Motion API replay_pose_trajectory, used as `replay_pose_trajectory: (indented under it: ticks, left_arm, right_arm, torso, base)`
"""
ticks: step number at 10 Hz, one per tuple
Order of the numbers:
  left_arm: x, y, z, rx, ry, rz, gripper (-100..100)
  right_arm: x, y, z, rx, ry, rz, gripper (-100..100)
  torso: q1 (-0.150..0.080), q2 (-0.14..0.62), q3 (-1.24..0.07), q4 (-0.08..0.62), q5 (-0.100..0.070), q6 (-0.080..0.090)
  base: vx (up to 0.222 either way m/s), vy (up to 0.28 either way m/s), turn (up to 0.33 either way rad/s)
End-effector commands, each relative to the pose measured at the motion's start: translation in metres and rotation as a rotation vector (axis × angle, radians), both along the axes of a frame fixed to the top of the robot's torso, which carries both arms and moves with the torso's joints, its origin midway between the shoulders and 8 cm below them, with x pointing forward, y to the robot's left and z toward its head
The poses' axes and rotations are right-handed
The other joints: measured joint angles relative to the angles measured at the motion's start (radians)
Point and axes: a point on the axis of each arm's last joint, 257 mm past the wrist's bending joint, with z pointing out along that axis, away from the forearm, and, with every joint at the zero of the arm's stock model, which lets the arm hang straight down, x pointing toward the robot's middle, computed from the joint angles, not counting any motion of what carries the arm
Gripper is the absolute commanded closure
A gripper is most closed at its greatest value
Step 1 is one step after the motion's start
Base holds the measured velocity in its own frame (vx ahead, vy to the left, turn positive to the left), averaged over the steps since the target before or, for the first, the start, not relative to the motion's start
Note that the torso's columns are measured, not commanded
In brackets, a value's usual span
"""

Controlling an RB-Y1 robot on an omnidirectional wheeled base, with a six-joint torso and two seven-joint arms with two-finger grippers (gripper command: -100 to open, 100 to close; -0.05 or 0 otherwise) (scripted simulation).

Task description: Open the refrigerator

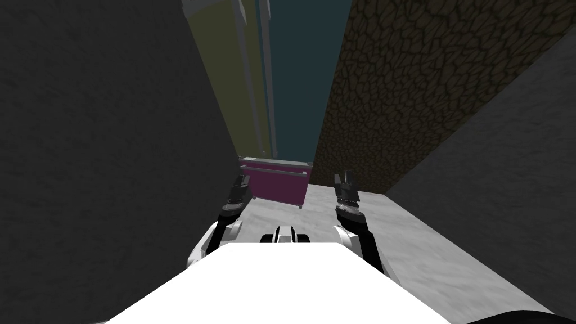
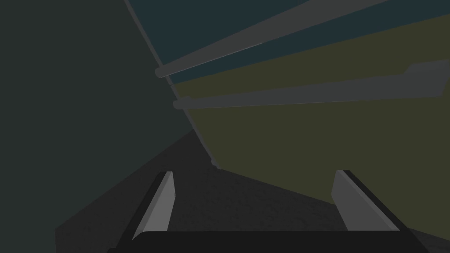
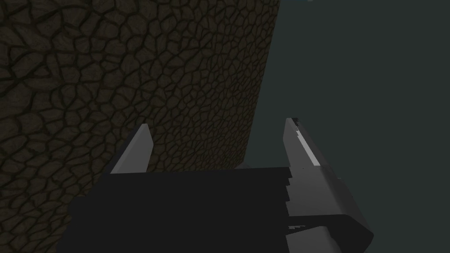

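refrigerator stands straight ahead of you at the end of a narrow passage, beyond both grippers and well apart from them. its olive door and teal door sit side by side and look shut, each with a long grey bar handle. a magenta drawer runs across the bottom and also looks shut. finding: no part of the opening is done; approach, grasp and pull are all left to do.

left gripper: fingers apart, holding nothing, aimed towards the handles but touching neither. right gripper: fingers apart, empty, facing a dark cracked-stone wall.

clearances: a dark grey wall stands close on your left; the stone wall and another dark grey wall stand on your right. the light grey floor between them is your lane forward. judged risk: the doors will need swing room, and the side walls near the refrigerator's edges may crowd an elbow or the door itself. choose one bar handle and line up on it before you close in.
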Motion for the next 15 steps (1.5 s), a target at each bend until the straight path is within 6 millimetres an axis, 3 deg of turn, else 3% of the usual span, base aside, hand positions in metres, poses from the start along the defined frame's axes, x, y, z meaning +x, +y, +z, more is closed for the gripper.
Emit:
replay_pose_trajectory:
  ticks: [1, 15]
  left_arm:
    - [0.007, 0.001, -0.014, 0.014, 0.005, 0.000, -100]
    - [0.039, 0.004, -0.093, 0.049, 0.072, 0.006, -100]
  right_arm:
    - [0.000, 0.000, 0.000, 0.000, 0.000, 0.000, 0]
    - [0.000, 0.000, 0.000, 0.000, 0.000, 0.000, 0]
  torso:
    - [0.000, 0.001, 0.001, 0.000, 0.000, 0.000]
    - [0.000, 0.002, 0.001, 0.000, 0.000, 0.000]
  base:
    - [0.062, -0.007, -0.013]
    - [0.064, -0.005, -0.011]
